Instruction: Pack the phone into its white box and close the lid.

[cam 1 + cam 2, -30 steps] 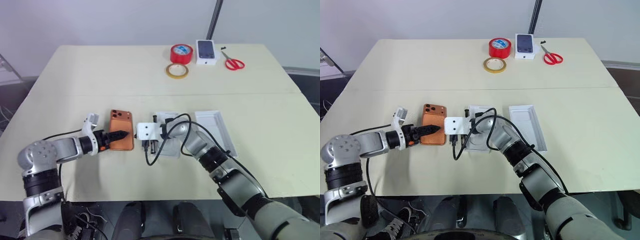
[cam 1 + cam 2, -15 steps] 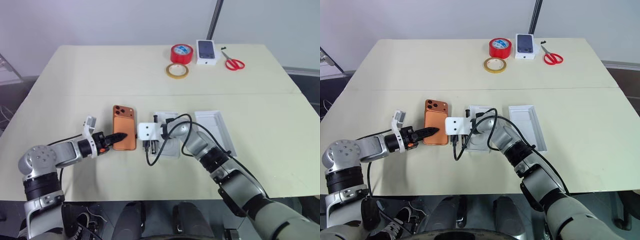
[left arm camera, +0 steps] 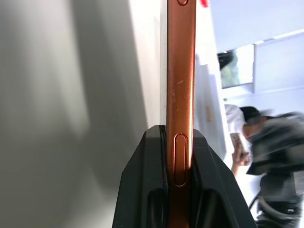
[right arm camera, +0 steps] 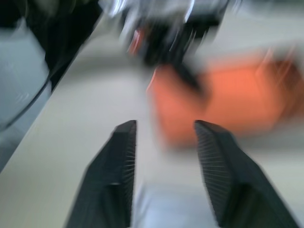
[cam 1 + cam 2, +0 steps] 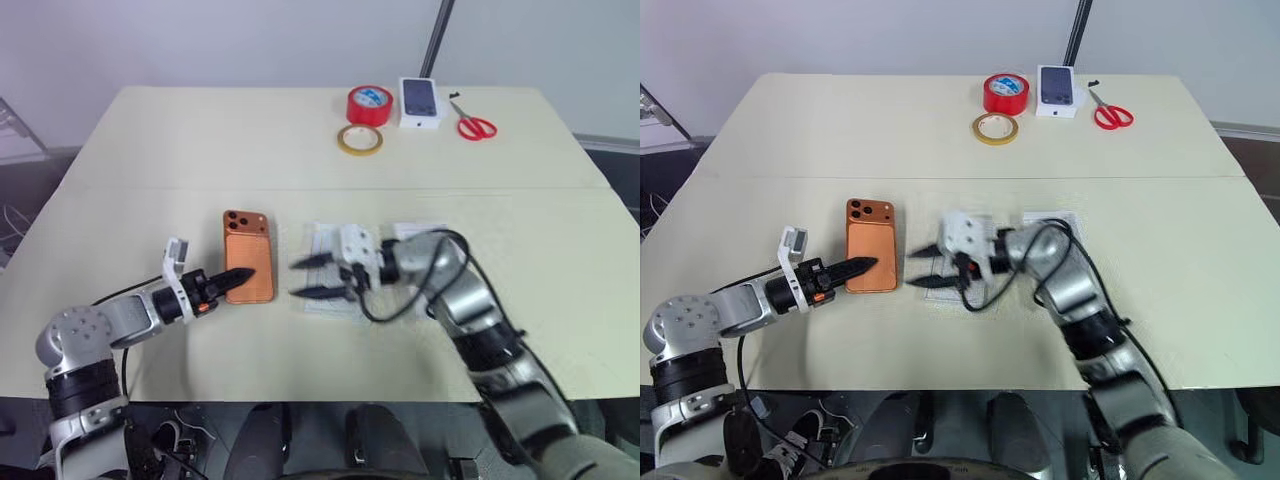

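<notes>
The orange phone (image 5: 248,255) is held back up above the table, camera cluster at its far end. My left gripper (image 5: 248,273) is shut on the phone's near long edge; the left wrist view shows the copper side rail (image 3: 180,57) pinched between the fingers (image 3: 152,190). My right gripper (image 5: 293,279) hangs open just right of the phone, pointing at it without touching. Under it lies the white box (image 5: 320,238), partly covered. A second shallow white tray (image 5: 420,228) sits behind my right forearm; I cannot tell whether it is the lid.
At the table's far end stand a red tape roll (image 5: 370,104), a yellow tape ring (image 5: 359,140), a small white box printed with a dark phone (image 5: 420,102) and red scissors (image 5: 477,125). A seam (image 5: 150,189) crosses the tabletop.
My right gripper has pulled back to the right, away from the phone, turned to point left and opened. My left gripper has closed on the phone's edge.
</notes>
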